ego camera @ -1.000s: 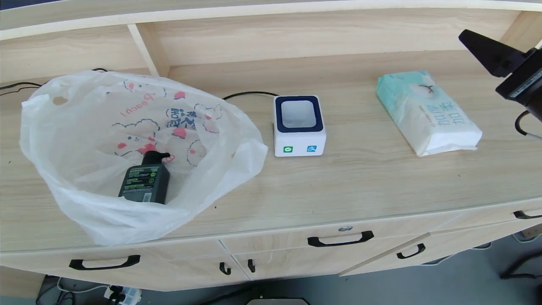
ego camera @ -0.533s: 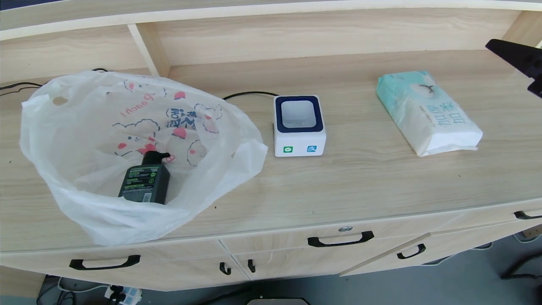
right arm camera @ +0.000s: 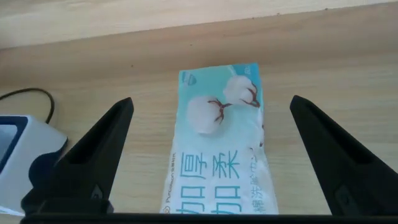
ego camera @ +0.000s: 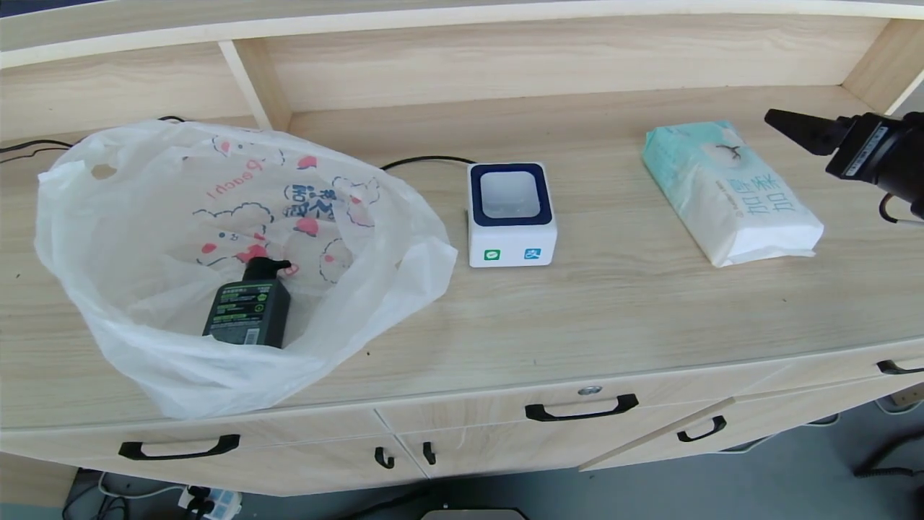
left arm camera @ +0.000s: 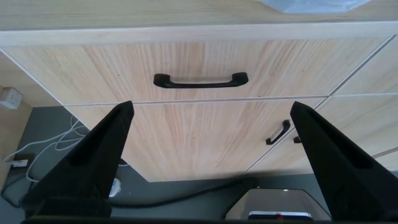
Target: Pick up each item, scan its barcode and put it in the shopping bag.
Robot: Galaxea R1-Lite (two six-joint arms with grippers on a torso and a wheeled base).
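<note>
A pale blue and white tissue pack lies flat on the wooden counter's right side. My right gripper hovers just right of its far end. In the right wrist view the gripper is open, its fingers spread wider than the pack and nothing between them. The white scanner with a dark blue rim sits mid-counter. On the left, the open white shopping bag holds a black pump bottle. My left gripper is open, low in front of the drawers.
A black cable runs from behind the scanner. A raised shelf back and an upright divider bound the counter's far side. Drawer fronts with black handles lie below the front edge. Bare counter lies between scanner and tissue pack.
My right gripper swung out toward the right edge, then came down and back in, ending lower and closer to the tissue pack's far end. Nothing else moved.
</note>
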